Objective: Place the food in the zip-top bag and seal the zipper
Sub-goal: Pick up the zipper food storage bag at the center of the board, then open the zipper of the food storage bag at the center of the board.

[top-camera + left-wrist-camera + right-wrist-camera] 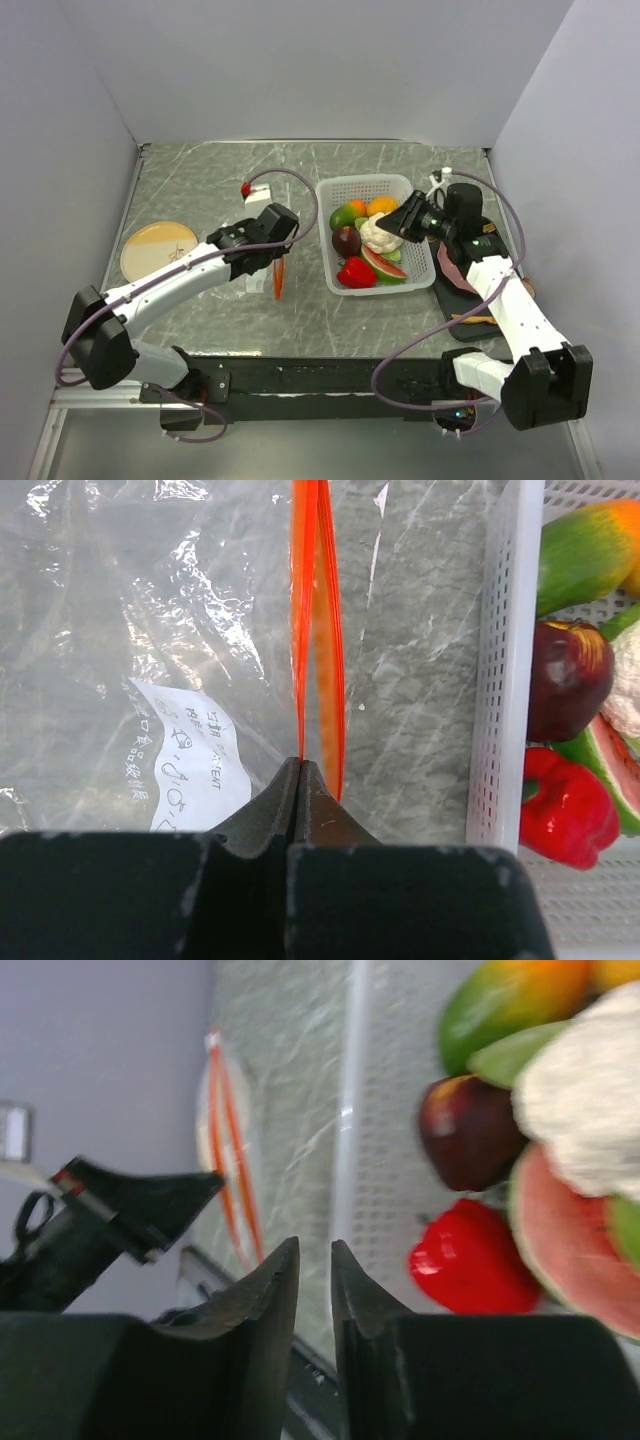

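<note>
Tan plate (158, 250): lay well left of the basket (365, 181).
Zip-top bag (120, 630): sat just left of the basket.
Left gripper (302, 768): fingers were pressed together on one strip of the orange-red zipper (300, 630).
Food: cauliflower (378, 233), red pepper (356, 272), watermelon slice (384, 266), purple ball (346, 240), mango (345, 214) and orange (381, 205) all lay inside the basket.
Right gripper (402, 224): hung over the basket's right side beside the cauliflower, fingers narrowly apart, nothing between them.

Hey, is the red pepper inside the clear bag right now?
No, the red pepper lies in the white basket, which sits beside the zip-top bag.
</note>
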`<state>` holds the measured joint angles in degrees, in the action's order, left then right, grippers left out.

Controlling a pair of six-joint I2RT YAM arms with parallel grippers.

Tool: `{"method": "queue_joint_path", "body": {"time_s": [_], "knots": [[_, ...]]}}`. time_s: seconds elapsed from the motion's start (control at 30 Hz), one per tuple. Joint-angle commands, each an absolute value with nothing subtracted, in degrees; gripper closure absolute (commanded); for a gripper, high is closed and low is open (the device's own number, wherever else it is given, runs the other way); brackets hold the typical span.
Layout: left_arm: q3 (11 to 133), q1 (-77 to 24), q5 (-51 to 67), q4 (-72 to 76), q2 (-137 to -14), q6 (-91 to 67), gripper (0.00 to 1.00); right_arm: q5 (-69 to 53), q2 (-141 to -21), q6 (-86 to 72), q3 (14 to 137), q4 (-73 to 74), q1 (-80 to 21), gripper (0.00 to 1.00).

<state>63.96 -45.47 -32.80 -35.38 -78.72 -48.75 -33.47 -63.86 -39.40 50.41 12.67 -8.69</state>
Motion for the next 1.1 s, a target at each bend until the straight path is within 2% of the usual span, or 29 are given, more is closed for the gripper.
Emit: {"method": "queue_joint_path", "body": {"time_s": [0.0, 0.07, 0.13, 0.17, 0.23, 0.27, 0.63, 1.07], "knots": [[62.85, -45.70, -31.82, -33.50, -75.24, -47.73, 0.99, -38.24, -64.77, -42.72, 52.55, 4.57, -14.05, 0.75], [62.58, -45.70, -30.85, -32.35, -74.53, -47.11, 0.99, -37.62, -67.48, -42.71, 53.26, 3.96, -18.01, 0.81], [62.58, -45.70, -30.15, -31.20, -74.53, -46.32, 0.99, -38.05, -69.60, -44.20, 53.96, 1.77, -21.51, 0.82], [62.93, -45.70, -29.89, -31.20, -74.71, -46.32, 0.99, -38.14, -71.70, -44.82, 53.96, 0.71, -22.49, 0.88], [63.37, -45.70, -29.45, -31.03, -75.23, -45.97, 0.99, -37.88, -73.82, -46.23, 54.67, -1.48, -25.65, 0.89], [63.46, -45.70, -29.10, -30.85, -75.41, -45.88, 0.99, -37.97, -75.92, -46.40, 55.10, -2.02, -26.80, 0.92], [62.32, -45.70, -26.89, -28.48, -73.39, -44.82, 0.99, -38.76, -87.27, -48.16, 60.90, -5.71, -33.13, 0.93], [61.79, -45.70, -25.58, -26.63, -73.04, -44.21, 0.99, -38.94, -92.72, -49.92, 64.16, -8.88, -36.38, 0.93]]}}
